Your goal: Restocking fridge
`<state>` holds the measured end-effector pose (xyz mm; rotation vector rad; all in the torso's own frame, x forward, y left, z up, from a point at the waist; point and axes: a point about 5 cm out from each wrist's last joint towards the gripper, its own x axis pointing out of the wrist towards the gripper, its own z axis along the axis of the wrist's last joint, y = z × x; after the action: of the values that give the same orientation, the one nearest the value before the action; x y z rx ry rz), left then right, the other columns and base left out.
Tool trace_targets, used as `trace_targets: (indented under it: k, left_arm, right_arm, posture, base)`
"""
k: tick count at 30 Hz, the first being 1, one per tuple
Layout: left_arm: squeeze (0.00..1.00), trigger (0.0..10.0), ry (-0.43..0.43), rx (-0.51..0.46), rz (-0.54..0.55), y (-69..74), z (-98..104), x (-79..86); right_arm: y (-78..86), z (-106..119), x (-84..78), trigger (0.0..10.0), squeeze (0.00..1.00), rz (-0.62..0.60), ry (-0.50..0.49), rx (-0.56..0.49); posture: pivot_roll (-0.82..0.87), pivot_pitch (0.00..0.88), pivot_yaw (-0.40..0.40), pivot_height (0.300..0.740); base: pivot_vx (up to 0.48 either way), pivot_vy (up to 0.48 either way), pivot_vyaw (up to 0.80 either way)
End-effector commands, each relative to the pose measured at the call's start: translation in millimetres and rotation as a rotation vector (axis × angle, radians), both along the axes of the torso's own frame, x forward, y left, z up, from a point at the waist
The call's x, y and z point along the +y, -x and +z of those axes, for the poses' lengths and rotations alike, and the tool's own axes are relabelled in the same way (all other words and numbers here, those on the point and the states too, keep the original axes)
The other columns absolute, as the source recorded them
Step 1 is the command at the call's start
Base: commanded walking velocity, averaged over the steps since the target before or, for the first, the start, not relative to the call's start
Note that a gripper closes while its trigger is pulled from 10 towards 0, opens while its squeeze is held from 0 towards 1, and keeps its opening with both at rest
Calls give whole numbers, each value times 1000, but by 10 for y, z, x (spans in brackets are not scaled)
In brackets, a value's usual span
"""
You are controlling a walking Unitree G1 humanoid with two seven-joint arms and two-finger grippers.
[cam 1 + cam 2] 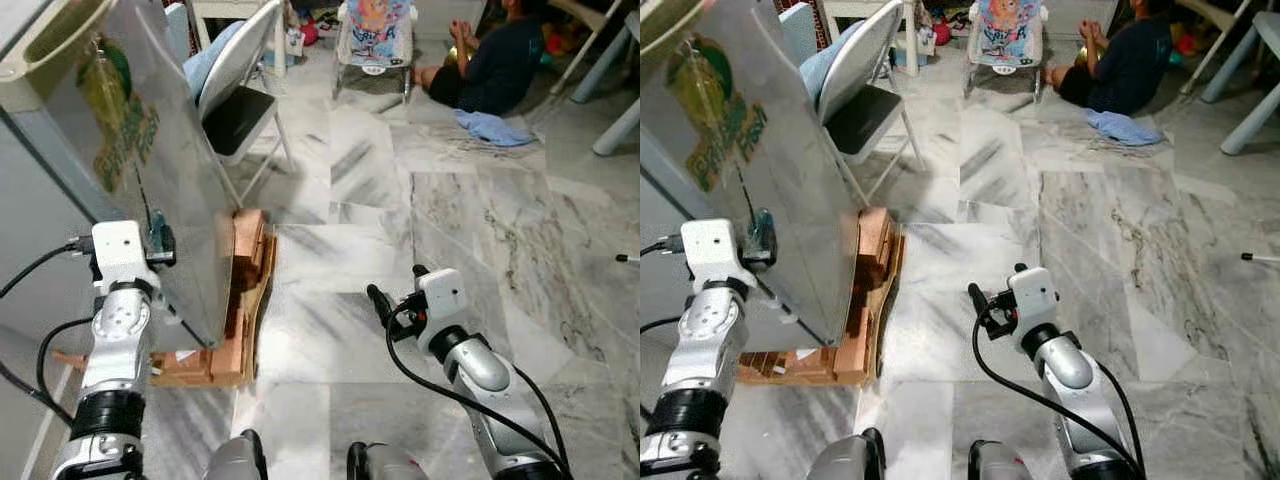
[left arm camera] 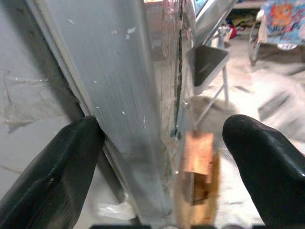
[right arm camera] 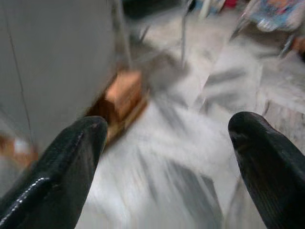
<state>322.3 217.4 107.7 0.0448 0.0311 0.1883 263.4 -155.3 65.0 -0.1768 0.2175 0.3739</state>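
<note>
**Marble floor, fridge door edge between the left pincer's fingers**

Grey-veined marble floor [image 1: 420, 260] is seen across most of the head views. At the left of the frame the silver fridge door [image 1: 150, 170] is shut, with a green logo printed high on its face. Under the fridge, at lower left, a wooden pallet [image 1: 245, 290] is seen on the floor.

The left pincer [image 2: 162, 157] is raised at the lower left of the head views, right at the door's free edge. In the left wrist view its fingers [image 2: 52, 176] are spread wide, and the door's edge is seen between them; one finger looks to be touching it, the other is well apart from the outer face. Nothing is gripped.

The right pincer [image 3: 167, 157] is held low over the bare floor, just right of centre in the lower part of the head views, well apart from the door. Its fingers are spread wide too, with nothing between them. That wrist view is blurred.

Toward the top of the frame, a grey folding chair [image 1: 240, 110] is seen beside the door, a baby bouncer [image 1: 375, 35] at top centre, and a person in a dark top [image 1: 495, 65] sitting on the floor at upper right, with a blue cloth [image 1: 490, 128] lying just beside them.
</note>
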Motion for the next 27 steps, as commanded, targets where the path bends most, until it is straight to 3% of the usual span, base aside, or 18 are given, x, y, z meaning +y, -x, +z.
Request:
trace_targets:
  k: [1, 5, 6, 9, 11, 14, 15, 20, 22, 27]
  left_arm:
    - [0, 10000, -17, -98, -198, -139, 272, -451]
    - [0, 10000, 34, -143, -400, -219, 419, -1067]
    - [0, 10000, 66, -161, -521, -214, 505, -1403]
    - [0, 10000, 147, -163, -656, -160, 585, -1763]
    - [0, 10000, 165, -164, -676, -150, 598, -1841]
    - [0, 10000, 163, -156, -628, -194, 578, -1757]
    - [0, 10000, 167, -155, -583, -225, 575, -1619]
    - [0, 10000, 132, -147, -476, -236, 512, -1241]
    - [0, 10000, 101, -132, -426, -182, 431, -1021]
    - [0, 10000, 70, -86, -344, 9, 244, -741]
  right_arm:
    - [41, -125, 10, 10000, 0, 6, 24, 72]
    - [40, -232, 4, 10000, 0, 3, 10, 168]
    - [44, -260, 27, 10000, 0, 30, 30, 188]
    - [59, -281, 49, 10000, 0, 47, 19, 206]
    - [66, -291, 62, 10000, 0, 50, 12, 212]
    - [73, -302, 74, 10000, 0, 55, 3, 227]
    - [74, -312, 83, 10000, 0, 62, 0, 237]
    - [56, -323, 94, 10000, 0, 66, -15, 253]
    - [40, -298, 111, 10000, 0, 71, -23, 231]
    - [15, -195, 110, 10000, 0, 71, -19, 149]
  posture:
    - [-59, 154, -3, 740]
    - [-62, 148, -1, 740]
    - [-64, 144, 1, 740]
    - [-65, 138, 6, 740]
    - [-71, 133, 14, 740]
    - [-73, 132, 18, 740]
    - [-66, 138, 21, 740]
    - [-54, 139, 23, 740]
    - [-47, 142, 25, 740]
    - [-37, 148, 27, 740]
  base:
    - [0, 0, 0]
    - [0, 0, 0]
    - [0, 0, 0]
    - [0, 0, 0]
    - [0, 0, 0]
    - [0, 0, 0]
    - [0, 0, 0]
    - [0, 0, 0]
    - [0, 0, 0]
    - [0, 0, 0]
